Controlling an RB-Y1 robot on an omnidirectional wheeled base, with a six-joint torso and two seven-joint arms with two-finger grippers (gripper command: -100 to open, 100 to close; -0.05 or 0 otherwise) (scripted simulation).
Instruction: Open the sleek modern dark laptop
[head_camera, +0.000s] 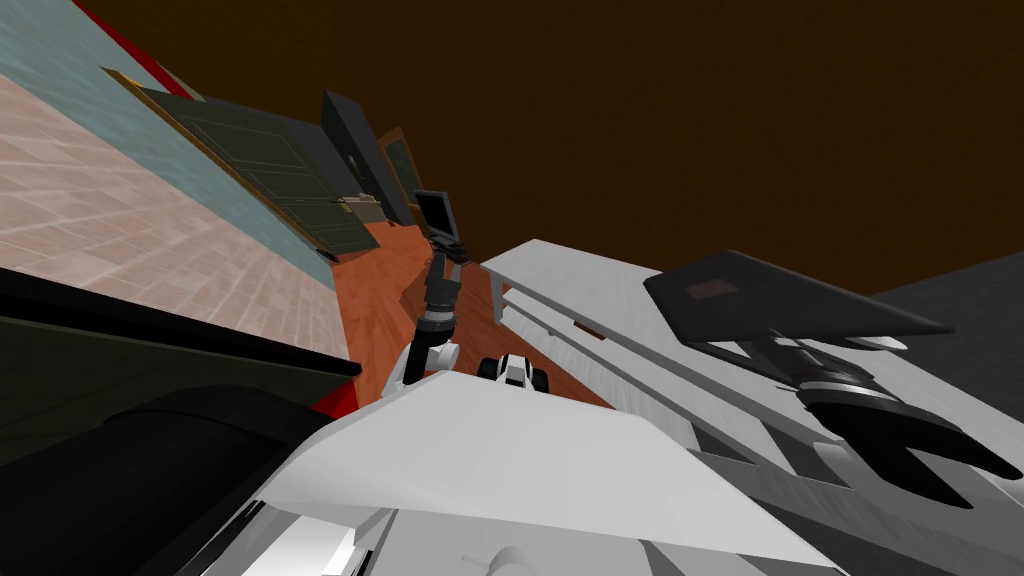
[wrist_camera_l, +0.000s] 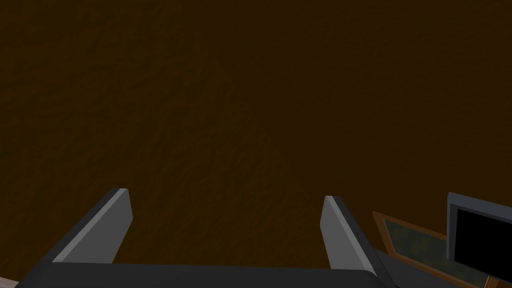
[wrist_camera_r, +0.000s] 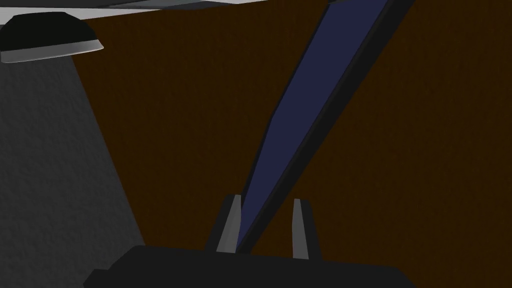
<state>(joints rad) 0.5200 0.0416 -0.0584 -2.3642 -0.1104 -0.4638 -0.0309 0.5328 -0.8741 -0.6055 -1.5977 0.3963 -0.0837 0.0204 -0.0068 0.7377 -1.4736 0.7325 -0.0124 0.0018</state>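
Note:
The dark laptop (head_camera: 780, 300) sits on the white desk (head_camera: 600, 290) at my right, its lid tilted up off the desktop. In the right wrist view the thin lid (wrist_camera_r: 310, 100), with a dark blue screen face, runs away from the hand. My right gripper (wrist_camera_r: 265, 227) is open around the lid's edge, and one finger (wrist_camera_r: 229, 225) is close to its screen side. In the head view my right forearm (head_camera: 825, 380) reaches in under the lid. My left gripper (wrist_camera_l: 225, 225) stands open on nothing, held up left of the desk (head_camera: 447, 245).
A dark brown wall rises behind the desk. A black, dome-shaped object (wrist_camera_r: 50, 35) lies on the desktop beyond the laptop. A small monitor (head_camera: 436, 212) and dark doors (head_camera: 280, 180) stand far off across the red-brown floor. A dark sofa-like shape (head_camera: 120, 400) is at my left.

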